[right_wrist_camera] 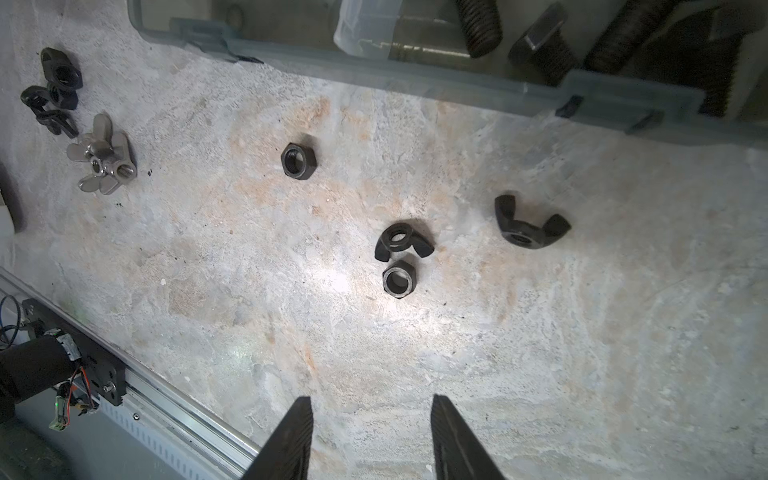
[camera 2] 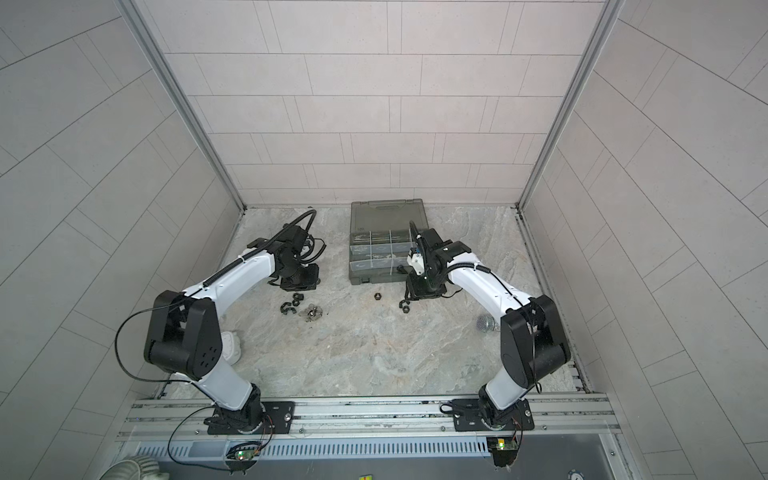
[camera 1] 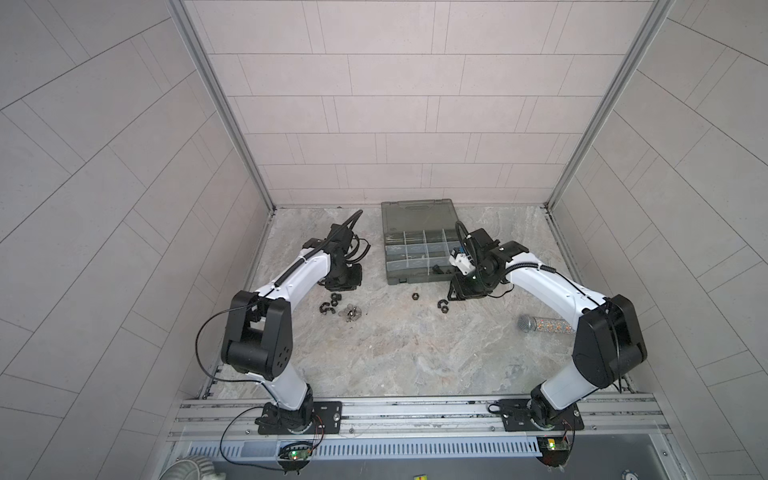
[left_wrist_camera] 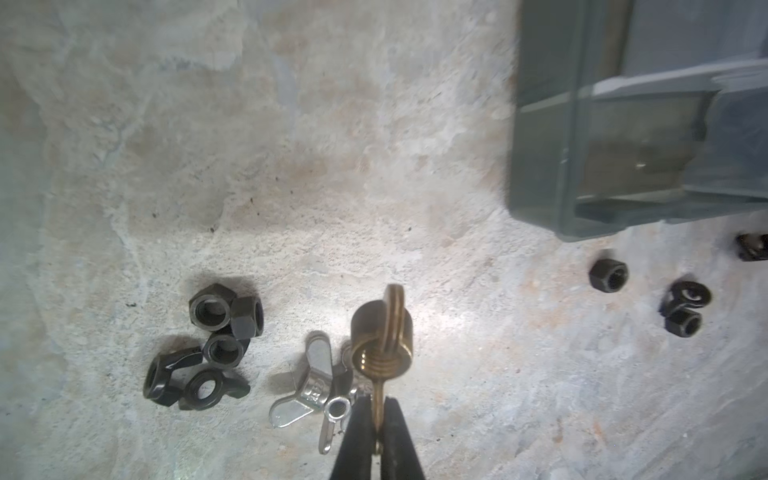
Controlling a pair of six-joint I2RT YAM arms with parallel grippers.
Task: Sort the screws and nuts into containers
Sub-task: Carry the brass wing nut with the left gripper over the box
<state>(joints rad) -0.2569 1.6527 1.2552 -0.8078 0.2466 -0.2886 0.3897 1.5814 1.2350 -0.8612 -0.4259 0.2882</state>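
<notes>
1. Left gripper [left_wrist_camera: 377, 409] is pressed together on the thin end of a brass-coloured threaded piece [left_wrist_camera: 382, 336].
2. Clustered black nuts [left_wrist_camera: 208, 345] and silvery winged nuts [left_wrist_camera: 311, 386] lie just beside each other on the tabletop [left_wrist_camera: 291, 145].
3. One hex nut [camera 1: 414, 296] lies alone before the organizer case [camera 1: 409, 279], whose front right compartment holds screws [right_wrist_camera: 540, 50].
4. Right gripper [right_wrist_camera: 371, 405] hangs spread and empty near three more black nuts [right_wrist_camera: 401, 245].

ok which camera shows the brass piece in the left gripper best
The left wrist view: the brass piece, a wing nut with a round threaded body and flat wings, sits close and sharp, pinched in the shut left gripper. In both top views the gripper's own body hides it; the right wrist view does not show it.
</notes>
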